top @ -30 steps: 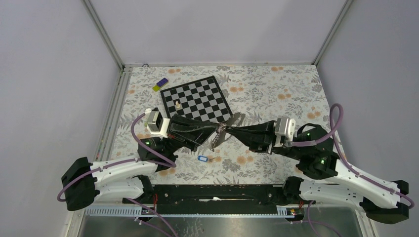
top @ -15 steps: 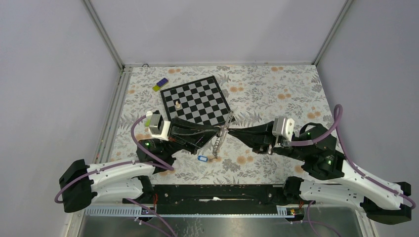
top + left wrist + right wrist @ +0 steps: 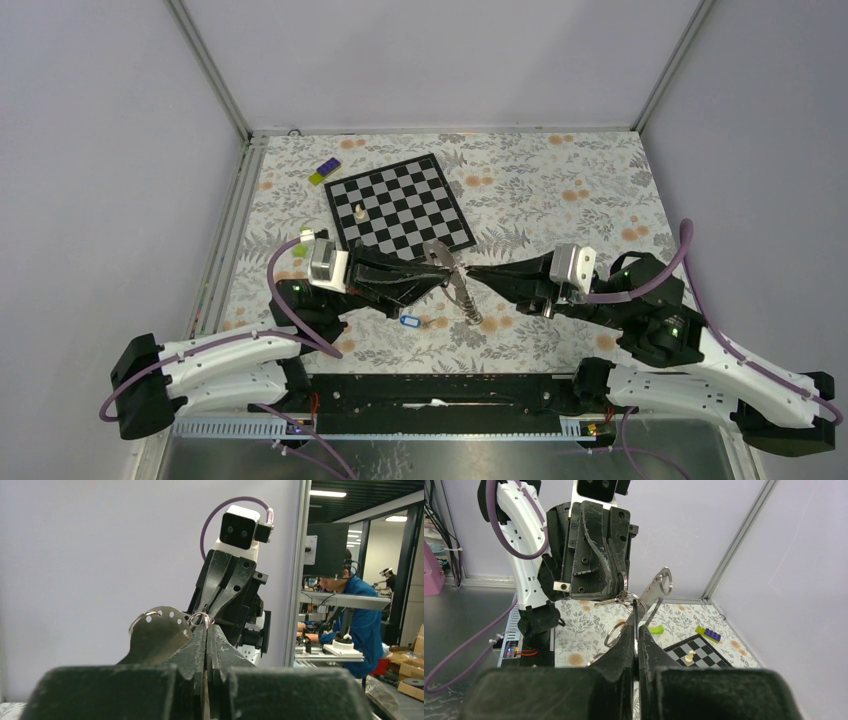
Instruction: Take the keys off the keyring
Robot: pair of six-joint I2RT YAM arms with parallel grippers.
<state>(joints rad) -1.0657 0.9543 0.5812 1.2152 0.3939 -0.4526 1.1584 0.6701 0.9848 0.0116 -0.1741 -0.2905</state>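
1. Both arms reach inward from their bases and meet tip to tip just off the near edge of the chessboard [image 3: 400, 205]. Their grippers are high above the table, and each wrist camera looks at the other arm.
2. The left gripper [image 3: 438, 268] is clamped tight. The left wrist view shows its fingers pressed together on a wire loop of the keyring [image 3: 624, 598].
3. The right gripper [image 3: 470, 271] is likewise squeezed closed on the same cluster of loops, but which loop it pinches is hard to make out.
4. The keyring's flat metal plate hangs in the air between the two tips. One end of the silvery plate juts over the chessboard's near edge, and the other slants away from the board toward the bases.
5. The rings cannot be counted, because the loops overlap and the fingers cover the joins.
6. A blue tag [image 3: 408, 321] lies on the table, nearer the bases than the chessboard and apart from the held cluster. Whether a ring sits on it is too small to see.
7. The tag's white label is too small for any writing to be read.
8. A white chess piece [image 3: 359, 211] stands upright on the chessboard's left part.
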